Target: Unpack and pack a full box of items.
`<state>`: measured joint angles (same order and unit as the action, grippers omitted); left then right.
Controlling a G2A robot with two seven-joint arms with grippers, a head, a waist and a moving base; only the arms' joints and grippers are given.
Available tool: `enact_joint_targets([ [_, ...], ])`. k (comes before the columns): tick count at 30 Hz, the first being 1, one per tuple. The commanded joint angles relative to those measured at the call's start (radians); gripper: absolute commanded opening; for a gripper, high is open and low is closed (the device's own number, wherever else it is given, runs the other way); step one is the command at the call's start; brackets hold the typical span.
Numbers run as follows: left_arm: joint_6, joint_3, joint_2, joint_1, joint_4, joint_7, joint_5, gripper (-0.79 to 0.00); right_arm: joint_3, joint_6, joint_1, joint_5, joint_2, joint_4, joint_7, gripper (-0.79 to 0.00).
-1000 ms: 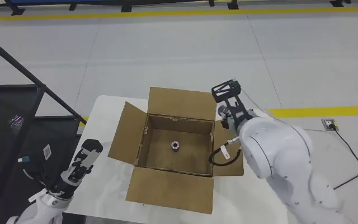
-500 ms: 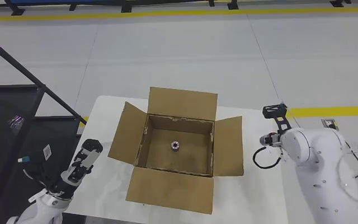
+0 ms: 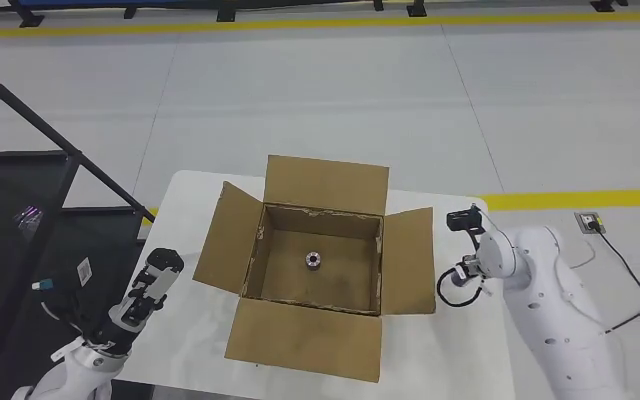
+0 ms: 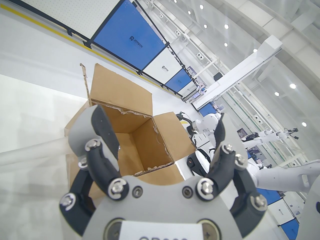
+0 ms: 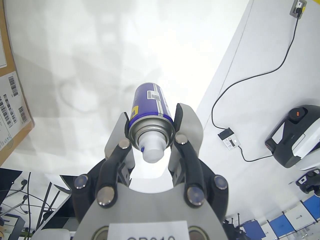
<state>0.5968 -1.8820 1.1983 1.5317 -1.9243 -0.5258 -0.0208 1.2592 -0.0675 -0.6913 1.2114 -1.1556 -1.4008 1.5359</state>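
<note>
An open cardboard box [image 3: 325,185] stands mid-table with all flaps spread; a small ring-shaped item [image 3: 313,261] lies on its floor. My right gripper [image 5: 152,113] is shut on a purple spray can [image 5: 150,101] with a white cap, held above the white table just right of the box's right flap [image 5: 10,96]. In the top view the right arm's wrist [image 3: 486,260] sits beside that flap. My left gripper [image 4: 158,117] is open and holds nothing. It is held raised at the table's front left [image 3: 160,265], facing the box [image 4: 120,93].
The white table [image 3: 200,200] has bare room left and right of the box. A black metal frame [image 3: 40,200] stands off the table's left side. A wall socket with a black cable [image 5: 250,81] is on the floor to the right.
The right arm swung from the box's back right corner out to the right, then came back in beside the right flap. The left arm has stayed put.
</note>
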Motion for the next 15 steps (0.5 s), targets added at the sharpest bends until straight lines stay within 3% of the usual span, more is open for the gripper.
enact_joint_targets([
  [1, 0.000, 0.000, 0.000, 0.000, 0.000, 0.000, 0.000, 0.000, -0.013, -0.005, 0.010, -0.013, -0.002, 0.021, 0.000, -0.776],
  [3, 0.000, 0.000, 0.000, 0.000, 0.000, 0.000, 0.000, 0.000, -0.024, -0.008, 0.018, -0.023, -0.003, 0.035, 0.000, -0.723],
  [4, 0.000, 0.000, 0.000, 0.000, 0.000, 0.000, 0.000, 0.000, -0.027, -0.010, 0.021, -0.026, -0.004, 0.040, 0.000, -0.659],
  [7, 0.000, 0.000, 0.000, 0.000, 0.000, 0.000, 0.000, 0.000, -0.038, -0.015, 0.027, -0.036, -0.006, 0.052, 0.000, -0.625],
  [9, 0.000, 0.000, 0.000, 0.000, 0.000, 0.000, 0.000, 0.000, -0.043, -0.019, 0.030, -0.039, -0.006, 0.055, 0.000, -0.539],
  [15, 0.000, 0.000, 0.000, 0.000, 0.000, 0.000, 0.000, 0.000, -0.050, -0.032, 0.028, -0.047, -0.006, 0.044, 0.000, -0.449],
])
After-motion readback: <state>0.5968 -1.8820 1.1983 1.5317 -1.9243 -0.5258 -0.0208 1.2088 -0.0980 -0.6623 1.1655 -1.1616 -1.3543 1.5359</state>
